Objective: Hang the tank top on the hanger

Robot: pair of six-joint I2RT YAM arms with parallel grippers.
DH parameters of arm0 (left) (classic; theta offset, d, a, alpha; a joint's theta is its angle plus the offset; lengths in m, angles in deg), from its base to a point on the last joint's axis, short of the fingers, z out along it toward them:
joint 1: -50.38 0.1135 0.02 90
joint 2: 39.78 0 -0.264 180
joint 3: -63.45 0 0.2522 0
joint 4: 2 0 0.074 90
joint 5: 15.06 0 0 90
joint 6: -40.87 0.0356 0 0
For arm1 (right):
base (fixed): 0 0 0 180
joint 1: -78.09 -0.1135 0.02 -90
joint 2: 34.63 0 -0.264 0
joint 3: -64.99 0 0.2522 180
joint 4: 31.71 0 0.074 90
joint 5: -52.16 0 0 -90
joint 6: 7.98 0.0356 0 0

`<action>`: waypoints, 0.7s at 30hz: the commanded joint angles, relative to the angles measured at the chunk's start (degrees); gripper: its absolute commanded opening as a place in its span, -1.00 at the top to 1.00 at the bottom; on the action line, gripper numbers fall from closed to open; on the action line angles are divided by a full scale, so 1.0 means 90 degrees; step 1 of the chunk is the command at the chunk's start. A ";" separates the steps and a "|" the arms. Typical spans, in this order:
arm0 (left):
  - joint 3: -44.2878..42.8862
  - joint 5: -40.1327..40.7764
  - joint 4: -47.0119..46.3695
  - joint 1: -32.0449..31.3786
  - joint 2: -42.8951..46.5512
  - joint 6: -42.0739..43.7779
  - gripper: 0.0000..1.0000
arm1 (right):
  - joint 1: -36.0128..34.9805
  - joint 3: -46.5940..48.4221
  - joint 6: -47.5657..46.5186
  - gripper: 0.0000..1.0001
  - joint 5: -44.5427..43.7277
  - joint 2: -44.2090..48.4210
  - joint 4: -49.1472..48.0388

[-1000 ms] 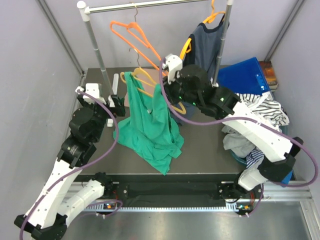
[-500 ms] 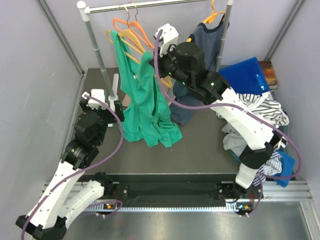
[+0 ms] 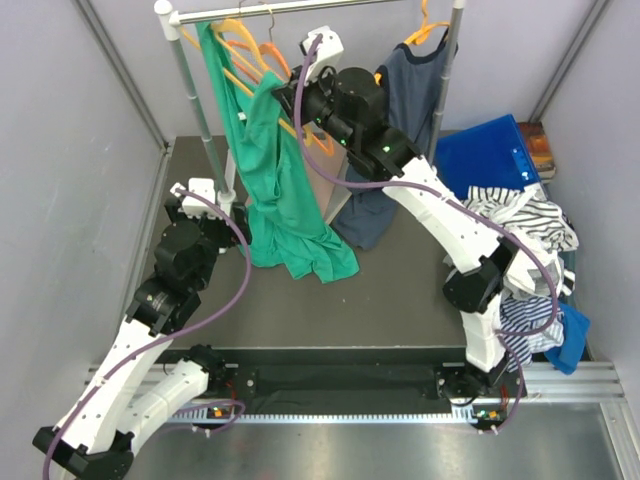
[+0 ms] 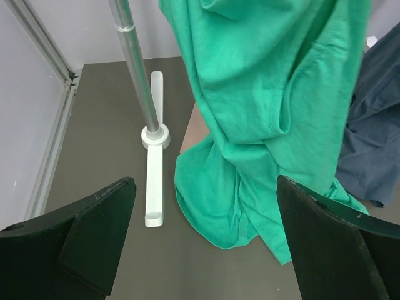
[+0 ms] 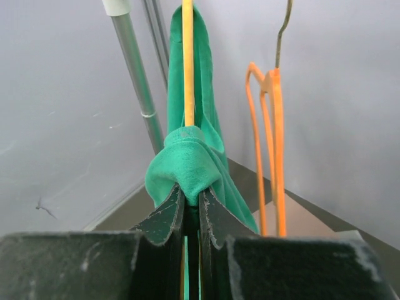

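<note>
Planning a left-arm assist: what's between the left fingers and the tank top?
Only bare table before the tank top, in the left wrist view; the rack's white foot lies left.

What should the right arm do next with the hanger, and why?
Probably ease the hanger across to the rail and lower its hook over it. The right tool is shut on the top and hanger together, held high beside the rail, and I cannot tell whether the hook is on it yet.

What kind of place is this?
Probably a robotics test cell staged for laundry: plain grey partition walls, a small silver metal clothes rail on a dark table, and a heap of mixed garments.
</note>
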 commanded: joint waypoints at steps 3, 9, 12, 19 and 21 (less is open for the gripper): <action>0.0047 -0.0066 -0.0367 0.0017 0.0041 0.0085 -0.98 | 0.0147 0.0774 0.0522 1.00 0.0426 -0.0477 -0.1106; 0.0076 -0.0056 -0.0386 0.0037 0.0070 0.0085 -0.98 | 0.0245 0.0794 0.0629 1.00 0.0426 -0.0615 -0.0979; 0.0086 -0.0066 -0.0376 0.0027 0.0051 0.0095 -0.98 | 0.0254 0.0755 0.0629 1.00 0.0426 -0.0634 -0.0813; 0.0106 -0.0076 -0.0376 0.0037 0.0080 0.0085 -0.98 | 0.0235 -0.0142 0.0678 1.00 0.0426 -0.0225 -0.0861; 0.0115 -0.0085 -0.0376 0.0046 0.0100 0.0075 -0.98 | 0.0215 -0.0270 0.0669 1.00 0.0426 -0.0127 -0.0833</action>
